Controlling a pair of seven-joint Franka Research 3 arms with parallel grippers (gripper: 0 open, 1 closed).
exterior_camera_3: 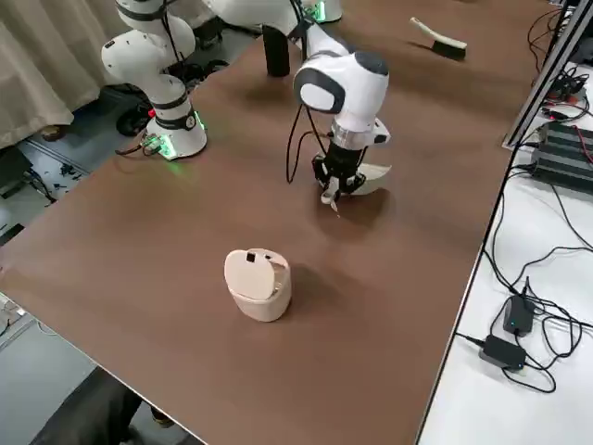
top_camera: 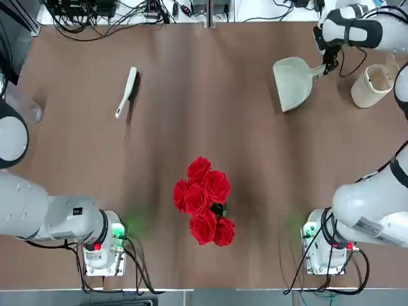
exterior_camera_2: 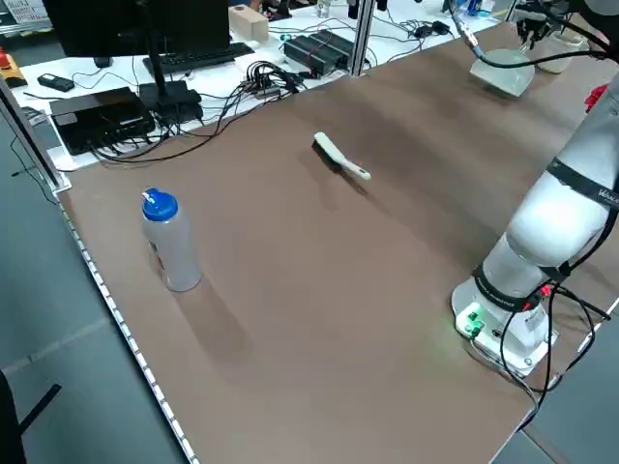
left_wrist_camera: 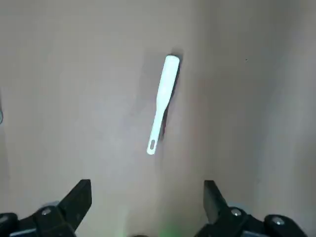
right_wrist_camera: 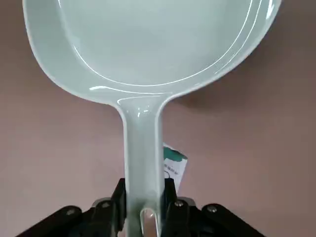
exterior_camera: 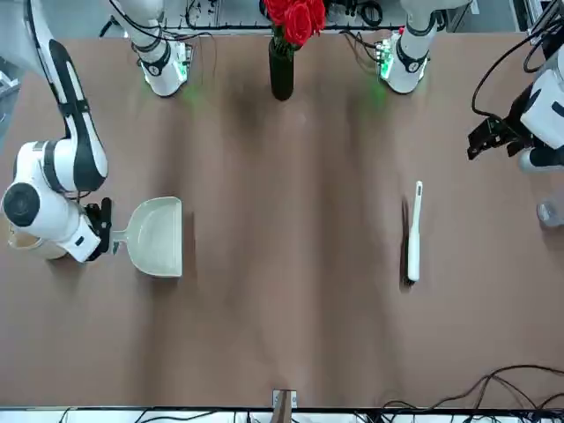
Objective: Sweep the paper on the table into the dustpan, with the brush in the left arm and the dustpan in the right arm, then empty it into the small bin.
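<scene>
The pale grey-green dustpan [top_camera: 294, 81] is held above the table [top_camera: 210, 115] at the far right. My right gripper [right_wrist_camera: 143, 200] is shut on the end of its handle [right_wrist_camera: 142, 148], also seen from above [top_camera: 329, 64]. The brush [top_camera: 127, 92], white handle and dark bristles, lies alone at the far left of the table. My left gripper [left_wrist_camera: 146, 197] hangs open well above the table, with the brush [left_wrist_camera: 162, 101] some way ahead of its fingers, and it holds nothing. The small beige bin [top_camera: 373, 85] stands just right of the dustpan. The paper is out of view.
A bunch of red roses [top_camera: 204, 201] in a dark vase [exterior_camera: 281, 66] stands mid-table near the arm bases. A clear bottle with a blue cap [exterior_camera_2: 169, 242] stands by the left edge. Cables and electronics [exterior_camera_2: 174, 92] lie beyond the far edge.
</scene>
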